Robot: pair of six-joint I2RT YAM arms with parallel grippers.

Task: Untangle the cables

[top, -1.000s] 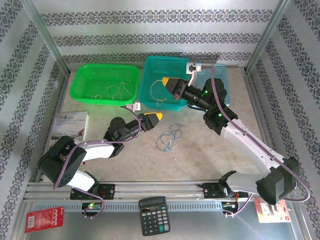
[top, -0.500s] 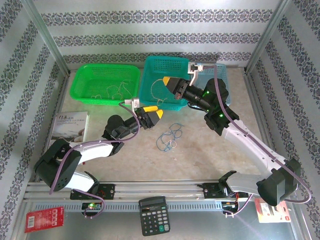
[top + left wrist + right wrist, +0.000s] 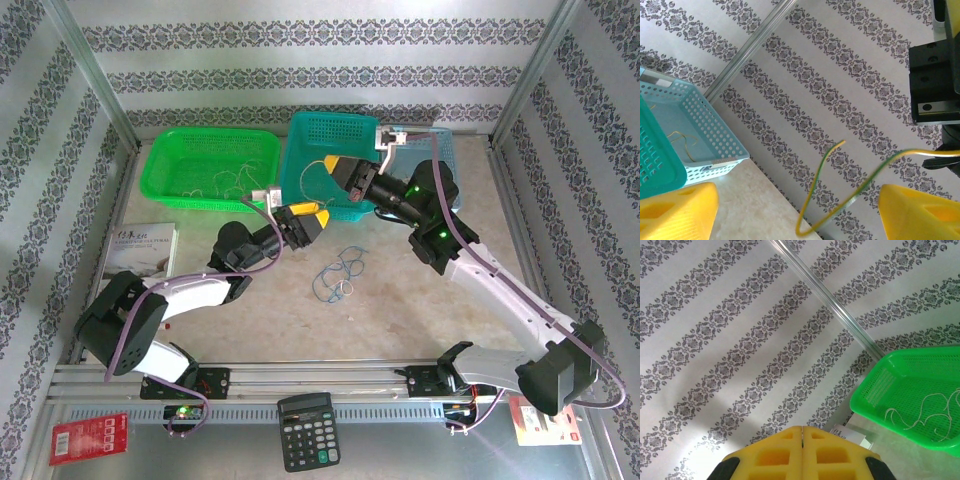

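**Yellow wire in the air beside the teal basket**

Left wrist view: the left gripper [image 3: 798, 214] stands wide open with nothing in its grasp, its yellow fingers [image 3: 677, 212] at the two lower corners. Between them a yellow wire [image 3: 813, 192] curves through the air and runs off to the right. The teal basket [image 3: 655, 165] sits at the left edge. A light blue basket [image 3: 715, 145] stands just behind it (one thin yellow strand lies inside).

Right wrist view: the right gripper [image 3: 802, 455] is closed, its pads pressed flat together. A green basket [image 3: 900, 385] holds whitish wires [image 3: 927, 415].

Top view: the right gripper hangs over the teal basket, and the yellow wire arcs out from its tip, so it is pinching that wire. The left gripper is just in front of the teal basket's near wall. The green basket stands just left of the teal basket. The blue cables [image 3: 340, 272] lie looped on the table [image 3: 430, 320] in front of the teal basket, apart from both grippers.
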